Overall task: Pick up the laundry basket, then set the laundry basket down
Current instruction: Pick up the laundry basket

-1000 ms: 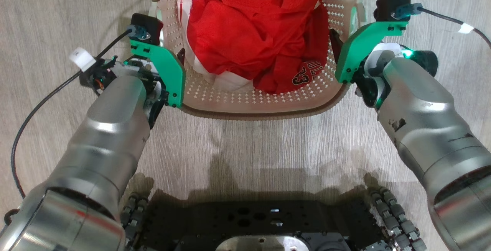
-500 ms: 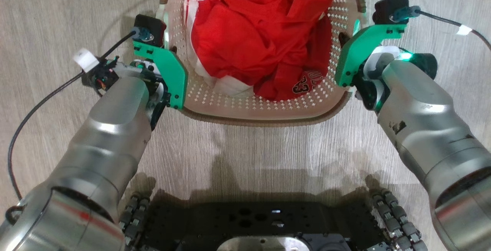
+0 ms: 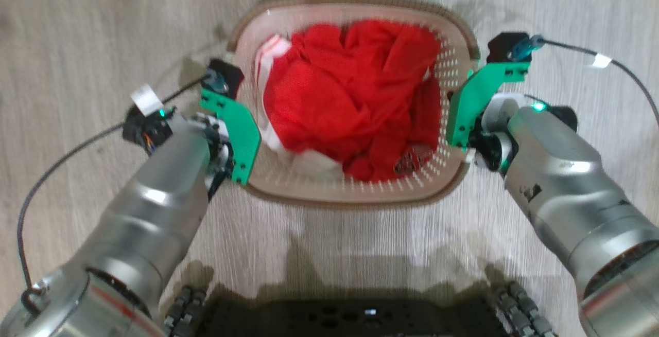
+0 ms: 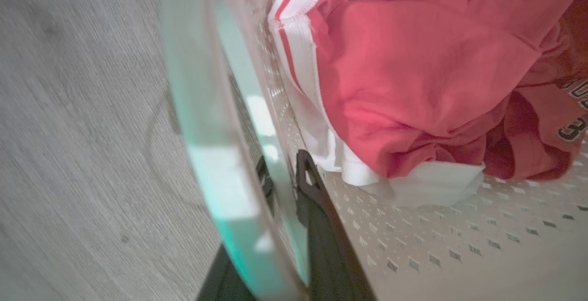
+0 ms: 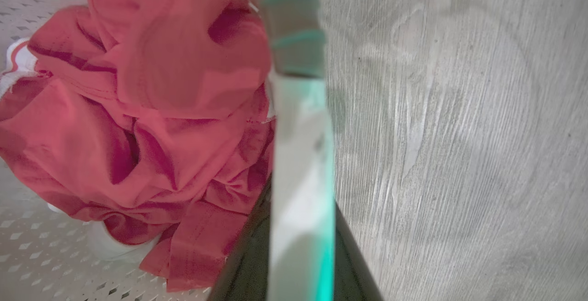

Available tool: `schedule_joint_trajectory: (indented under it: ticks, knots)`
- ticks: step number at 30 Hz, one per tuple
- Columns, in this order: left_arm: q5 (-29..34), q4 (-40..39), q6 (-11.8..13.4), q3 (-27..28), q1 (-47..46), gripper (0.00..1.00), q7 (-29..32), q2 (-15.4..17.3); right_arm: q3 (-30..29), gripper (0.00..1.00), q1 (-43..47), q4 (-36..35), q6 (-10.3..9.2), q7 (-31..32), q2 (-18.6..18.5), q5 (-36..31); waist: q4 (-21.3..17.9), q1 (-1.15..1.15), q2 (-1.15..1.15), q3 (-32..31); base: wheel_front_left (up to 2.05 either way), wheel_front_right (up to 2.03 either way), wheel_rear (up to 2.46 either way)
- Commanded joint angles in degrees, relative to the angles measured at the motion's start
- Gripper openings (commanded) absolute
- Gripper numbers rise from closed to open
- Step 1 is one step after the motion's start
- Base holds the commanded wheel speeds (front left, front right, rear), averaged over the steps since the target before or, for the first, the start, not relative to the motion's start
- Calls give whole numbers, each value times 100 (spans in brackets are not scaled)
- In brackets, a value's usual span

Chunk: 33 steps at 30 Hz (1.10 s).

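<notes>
The laundry basket [image 3: 360,199] is cream with perforated walls and a brown rim, and it holds red and white clothes [image 3: 355,105]. My left gripper [image 3: 246,123] is shut on its left side. In the left wrist view the gripper [image 4: 282,174] has one dark finger [image 4: 317,218] inside the perforated wall and the other outside behind the pale handle [image 4: 202,108]. My right gripper [image 3: 455,108] is shut on the right side. In the right wrist view that gripper [image 5: 298,236] straddles the pale handle [image 5: 298,154], with the red clothes [image 5: 151,122] on its left.
Grey wood-look floor [image 3: 77,43] lies all around the basket. My dark wheeled base [image 3: 360,316] shows at the bottom edge, just behind the basket. Black cables [image 3: 56,157] trail from both wrists.
Both grippers have closed onto the basket's sides. The whole head picture has shifted and blurred, so the camera has moved. Basket and arms now sit lower and smaller in view.
</notes>
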Motion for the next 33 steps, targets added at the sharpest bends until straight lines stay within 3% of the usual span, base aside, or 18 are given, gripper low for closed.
schedule_joint_trajectory:
  ticks: [1,9,16,27,33]
  knots:
    - [1,-180,-84,-205,279,0,157,75,195,0,237,-237,42,112,185,14,90,0,0,-372,0,0,0]
    - [-380,-601,-94,-759,902,0,460,77,452,0,668,-308,42,620,185,183,122,0,0,-1502,0,0,0]
    - [-803,-903,-95,-1106,1471,0,470,411,551,0,1304,-569,42,594,185,429,101,0,0,-2539,0,0,0]
    - [-1098,-1175,-85,-1180,2036,0,524,607,593,0,1870,-704,42,461,185,553,109,0,0,-3423,0,0,0]
    - [-1175,-1527,48,-1193,2242,0,647,681,555,0,2005,-736,42,416,185,524,211,0,0,-3648,0,0,0]
